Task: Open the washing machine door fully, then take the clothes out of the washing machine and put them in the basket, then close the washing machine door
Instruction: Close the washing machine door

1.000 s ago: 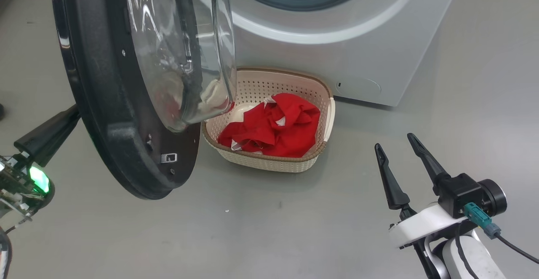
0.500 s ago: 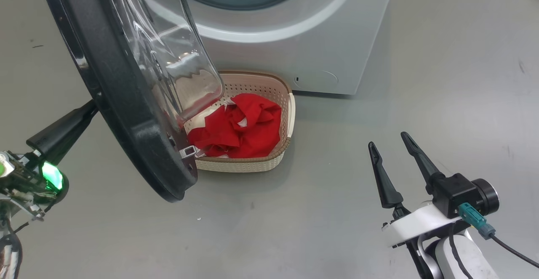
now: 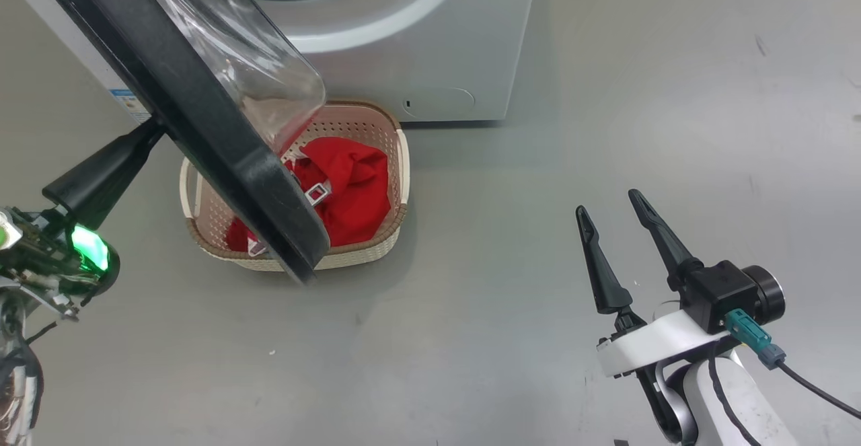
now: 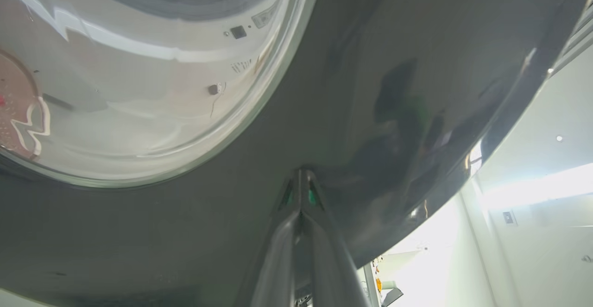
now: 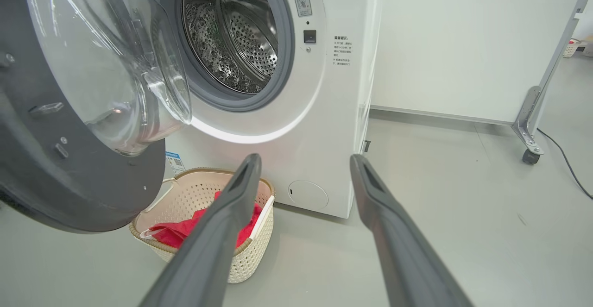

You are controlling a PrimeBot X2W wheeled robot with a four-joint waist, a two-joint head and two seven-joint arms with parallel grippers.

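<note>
The washing machine (image 3: 403, 49) stands at the top of the head view. Its drum (image 5: 236, 38) looks bare of fabric. The washing machine door (image 3: 222, 143) hangs partly open, edge-on, its glass bowl (image 3: 235, 49) facing the machine. My left gripper (image 3: 151, 135) is shut, holding nothing, with its tips (image 4: 301, 177) pressed against the door's glossy black outer rim (image 4: 370, 66). The basket (image 3: 397, 163) sits on the floor under the door, with the red clothes (image 3: 353, 183) inside. My right gripper (image 3: 609, 202) is open and holds nothing, over the floor to the basket's right.
Grey floor stretches to the right of the machine. A metal frame leg on a caster (image 5: 530, 131) and a black cable (image 5: 565, 159) stand at the far right by a white wall (image 5: 463, 43).
The head view has shifted. The door has swung toward the machine, from showing its inner face to edge-on, with my left gripper staying against its outer side. The right gripper has moved a little sideways and turned, still open.
</note>
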